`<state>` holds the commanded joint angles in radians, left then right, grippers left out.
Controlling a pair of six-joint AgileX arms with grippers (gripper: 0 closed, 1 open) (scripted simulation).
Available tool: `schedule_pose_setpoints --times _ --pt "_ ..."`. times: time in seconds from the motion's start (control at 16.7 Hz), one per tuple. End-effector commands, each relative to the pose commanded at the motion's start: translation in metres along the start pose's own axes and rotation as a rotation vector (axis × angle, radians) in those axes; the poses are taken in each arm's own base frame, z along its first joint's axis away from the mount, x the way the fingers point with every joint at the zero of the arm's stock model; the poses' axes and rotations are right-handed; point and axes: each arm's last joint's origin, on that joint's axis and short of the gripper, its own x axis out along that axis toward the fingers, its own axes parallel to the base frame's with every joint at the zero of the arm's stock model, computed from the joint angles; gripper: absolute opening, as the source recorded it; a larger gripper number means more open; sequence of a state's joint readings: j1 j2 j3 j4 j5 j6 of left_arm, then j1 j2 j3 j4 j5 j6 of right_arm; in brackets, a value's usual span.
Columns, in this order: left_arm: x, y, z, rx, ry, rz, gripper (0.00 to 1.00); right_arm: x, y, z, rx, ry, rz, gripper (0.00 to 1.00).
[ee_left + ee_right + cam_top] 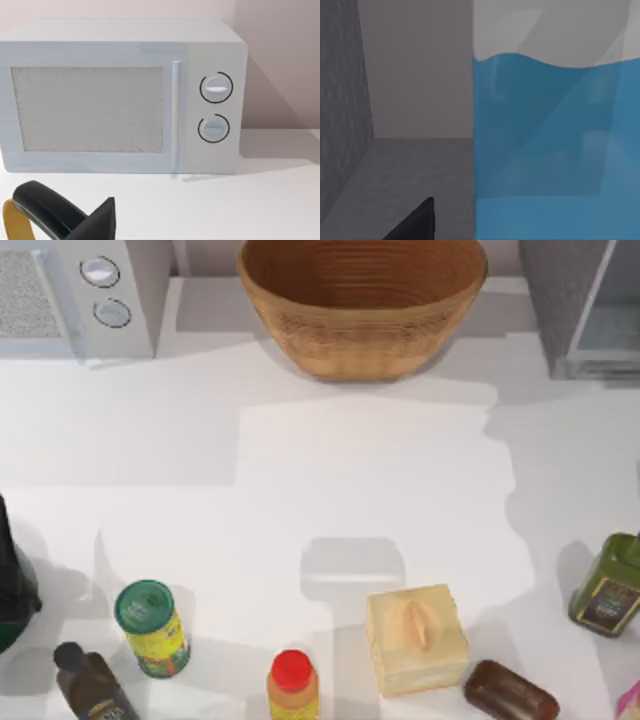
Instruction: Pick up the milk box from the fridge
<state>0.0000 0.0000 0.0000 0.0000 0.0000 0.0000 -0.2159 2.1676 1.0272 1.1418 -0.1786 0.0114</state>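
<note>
- The milk box (pixel 555 130) stands upright inside the fridge (pixel 585 305), at the bench's far right corner, its long axis vertical.
- In the right wrist view it rises close ahead of the right tool (pixel 417 222), whose one dark fingertip lies beside the carton's blue wall; I cannot tell how wide it gapes or whether it grips.
- The right arm is clearly nearer.
- The left tool (pixel 60 217) idles before the microwave (pixel 120 95) at the far left corner, state unclear.
</note>
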Motion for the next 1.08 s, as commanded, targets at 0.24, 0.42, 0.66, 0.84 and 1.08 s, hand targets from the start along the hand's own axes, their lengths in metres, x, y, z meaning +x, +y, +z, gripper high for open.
schedule_pose_setpoints --times 0.24,0.42,0.66,0.84,1.08 --pt "0.000 0.000 0.000 0.000 0.000 0.000 1.00 0.013 0.000 -0.002 0.001 0.004 0.002 1.00" --pt "0.000 0.000 0.000 0.000 0.000 0.000 1.00 0.034 0.000 -0.002 0.000 0.004 0.002 1.00" --pt "0.000 0.000 0.000 0.000 0.000 0.000 1.00 0.058 0.002 -0.002 0.001 0.004 0.002 1.00" --pt "0.000 0.000 0.000 0.000 0.000 0.000 1.00 0.061 0.002 -0.002 0.001 0.004 0.002 1.00" --pt "0.000 0.000 0.000 0.000 0.000 0.000 1.00 0.061 0.002 -0.002 0.001 0.004 0.002 0.85"
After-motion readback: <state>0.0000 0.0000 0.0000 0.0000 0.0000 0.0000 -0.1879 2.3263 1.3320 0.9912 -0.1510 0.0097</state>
